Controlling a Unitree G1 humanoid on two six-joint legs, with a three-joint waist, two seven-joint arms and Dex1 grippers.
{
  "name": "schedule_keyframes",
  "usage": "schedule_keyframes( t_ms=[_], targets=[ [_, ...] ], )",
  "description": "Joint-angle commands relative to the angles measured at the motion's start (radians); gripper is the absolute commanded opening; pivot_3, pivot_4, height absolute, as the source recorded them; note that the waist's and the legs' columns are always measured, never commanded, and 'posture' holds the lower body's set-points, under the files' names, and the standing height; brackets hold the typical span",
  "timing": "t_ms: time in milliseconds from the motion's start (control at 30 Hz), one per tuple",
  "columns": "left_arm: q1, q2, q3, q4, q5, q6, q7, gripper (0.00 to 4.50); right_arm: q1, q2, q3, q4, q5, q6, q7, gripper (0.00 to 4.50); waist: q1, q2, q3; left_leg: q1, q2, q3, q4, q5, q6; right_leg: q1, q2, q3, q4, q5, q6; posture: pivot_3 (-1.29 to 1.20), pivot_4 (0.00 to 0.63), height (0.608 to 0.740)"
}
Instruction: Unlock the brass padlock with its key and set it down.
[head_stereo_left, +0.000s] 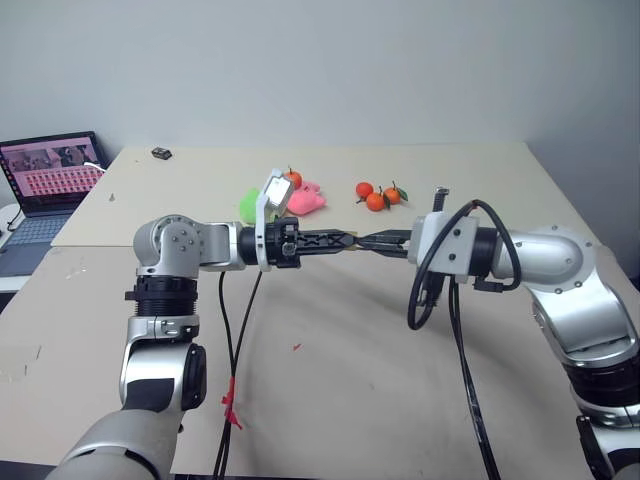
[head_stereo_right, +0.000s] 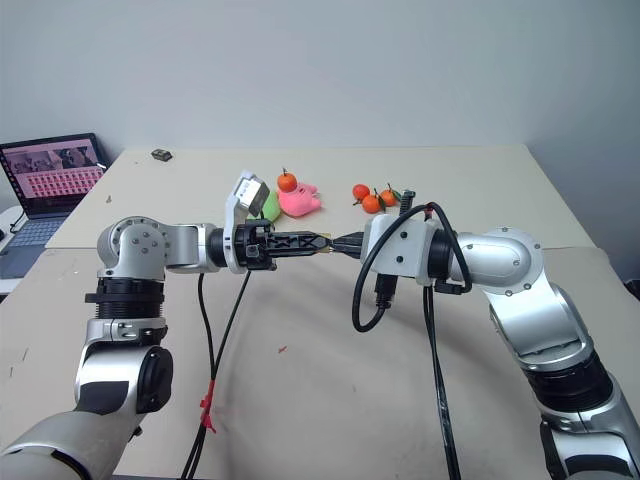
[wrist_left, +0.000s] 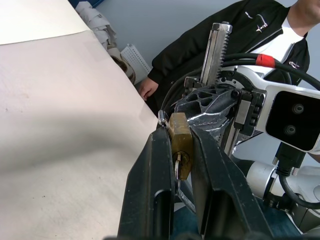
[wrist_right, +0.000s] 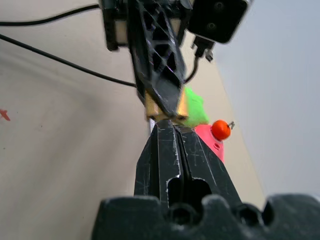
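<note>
The brass padlock (wrist_left: 181, 141) hangs in the air over the table (head_stereo_left: 340, 390), clamped by its sides between the black fingers (wrist_left: 152, 185) of my left gripper (head_stereo_left: 343, 241). Its thin silver shackle (wrist_left: 162, 119) points away from that wrist. A small silvery key (wrist_left: 177, 166) sticks out of the padlock's near end, between the left fingers. My right gripper (head_stereo_left: 368, 241) meets the left one tip to tip. Its fingers (wrist_right: 167, 150) are shut, with the tips pressed at the padlock's (wrist_right: 183, 107) shackle end.
Behind the grippers lie four oranges (head_stereo_left: 376, 197), a pink toy (head_stereo_left: 307, 200) and a green one (head_stereo_left: 248, 205). An open laptop (head_stereo_left: 50, 180) stands far left, and a small dark object (head_stereo_left: 161, 153) lies at the back. Black cables (head_stereo_left: 235, 340) dangle from both arms. A person (wrist_left: 240, 35) stands beyond the table.
</note>
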Motion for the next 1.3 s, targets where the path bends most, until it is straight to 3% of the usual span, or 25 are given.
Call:
schedule_keyframes(
  t_ms=[33,333,600,633,667,900,1033,1167,1300],
  targets=[
    [-0.019,0.012,0.006,-0.029,-0.039,-0.014,-0.024,0.05,0.003,-0.006,-0.026,-0.001,-0.007,-0.033,-0.001,0.05,0.000,0.000,0.000,0.000,0.000,0.000,0.000,0.000,0.000,0.000,0.000,0.000,0.001,0.000,0.000,0.00,0.150,0.660],
    [-0.018,0.020,0.001,-0.030,-0.049,-0.022,-0.022,0.05,0.054,-0.016,-0.029,0.056,-0.008,-0.109,0.031,0.05,-0.002,0.000,0.000,0.000,-0.001,0.000,0.000,0.000,0.000,0.000,0.000,0.001,0.000,0.000,0.000,0.00,0.150,0.660],
    [-0.013,0.052,-0.014,-0.027,-0.028,-0.043,-0.022,0.05,0.072,0.020,-0.054,-0.004,0.099,0.050,0.022,0.05,-0.002,0.000,0.000,0.000,0.000,0.000,0.000,0.000,0.000,0.000,0.000,0.000,0.000,0.000,0.000,0.00,0.150,0.660],
    [-0.012,0.062,-0.014,-0.021,-0.026,-0.044,-0.022,0.05,0.072,0.023,-0.061,-0.027,0.132,0.088,0.025,0.58,-0.003,0.000,0.000,0.000,0.000,0.000,0.000,0.000,0.000,0.000,0.000,0.000,0.000,0.000,0.000,0.00,0.150,0.660],
    [-0.010,0.072,-0.013,-0.017,-0.027,-0.043,-0.024,0.05,0.073,0.022,-0.065,-0.053,0.162,0.123,0.032,0.70,-0.003,0.000,0.000,0.000,0.000,0.000,0.000,0.000,0.000,0.000,0.000,0.000,0.000,0.000,0.000,0.00,0.150,0.660],
    [0.035,0.135,-0.027,-0.029,-0.040,-0.009,-0.037,0.05,0.085,-0.027,-0.101,-0.189,0.363,0.350,0.074,3.23,0.000,0.000,0.000,0.000,-0.001,-0.001,0.000,0.000,0.000,0.000,0.000,0.000,0.000,0.000,0.001,0.00,0.150,0.660],
    [0.074,0.175,-0.043,-0.045,-0.051,0.024,-0.050,0.05,0.099,-0.056,-0.129,-0.225,0.433,0.424,0.065,4.45,-0.002,0.000,0.000,0.000,0.000,-0.001,-0.001,0.000,0.000,0.000,0.000,0.000,0.000,0.000,0.000,0.00,0.150,0.660],
    [0.121,0.165,-0.028,-0.027,-0.063,0.094,-0.018,0.05,0.113,-0.082,-0.143,-0.243,0.457,0.468,0.047,4.45,-0.001,0.000,0.000,0.001,-0.001,-0.001,-0.001,0.000,0.000,0.000,0.000,0.000,0.000,-0.002,0.003,0.00,0.150,0.660],
    [0.185,0.095,-0.029,0.042,-0.055,0.132,0.112,0.05,0.134,-0.092,-0.150,-0.254,0.446,0.457,0.017,4.45,0.000,0.000,0.000,0.000,-0.001,-0.001,-0.001,0.000,0.000,0.001,-0.001,0.000,0.000,-0.002,0.003,0.00,0.150,0.660]
  ],
)
